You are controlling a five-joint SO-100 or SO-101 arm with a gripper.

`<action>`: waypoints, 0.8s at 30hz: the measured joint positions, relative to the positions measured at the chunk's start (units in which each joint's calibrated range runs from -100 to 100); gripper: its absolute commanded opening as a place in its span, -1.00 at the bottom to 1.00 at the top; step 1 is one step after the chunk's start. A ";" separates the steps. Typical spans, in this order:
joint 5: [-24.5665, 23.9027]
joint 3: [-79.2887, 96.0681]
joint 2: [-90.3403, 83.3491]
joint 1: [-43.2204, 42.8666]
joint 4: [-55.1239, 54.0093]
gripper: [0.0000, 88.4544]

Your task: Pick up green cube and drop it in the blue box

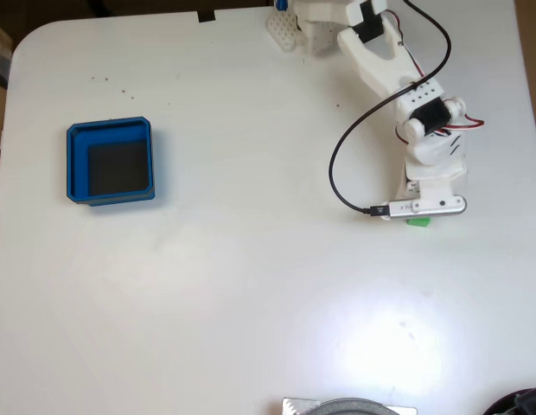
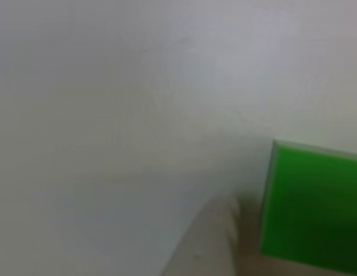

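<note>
White table (image 1: 251, 285), green cube (image 2: 311, 207) just right of one white finger (image 2: 210, 241); fingers part open.

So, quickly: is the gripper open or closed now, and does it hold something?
Gripper: part open; one finger sits beside the green cube, no grasp visible.

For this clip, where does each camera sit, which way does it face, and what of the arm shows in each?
Fixed view: above the white table, looking straight down; it takes in the blue box at left and the white arm reaching from the top edge to the green cube, mostly hidden under the wrist.
Other view: very close to the tabletop and blurred, facing the green cube; one pale claw finger enters from the bottom edge.
Shared: the cube and the white table.
</note>
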 measured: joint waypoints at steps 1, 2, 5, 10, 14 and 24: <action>0.00 0.00 0.33 0.00 0.00 -0.30; 0.00 0.00 0.75 0.00 0.00 -0.30; 0.00 0.00 1.17 0.00 0.00 -0.30; 0.00 0.00 1.25 0.00 0.00 -0.30; 0.00 -0.98 1.25 0.00 0.00 -0.30; 0.00 -1.43 1.25 0.00 0.00 -0.30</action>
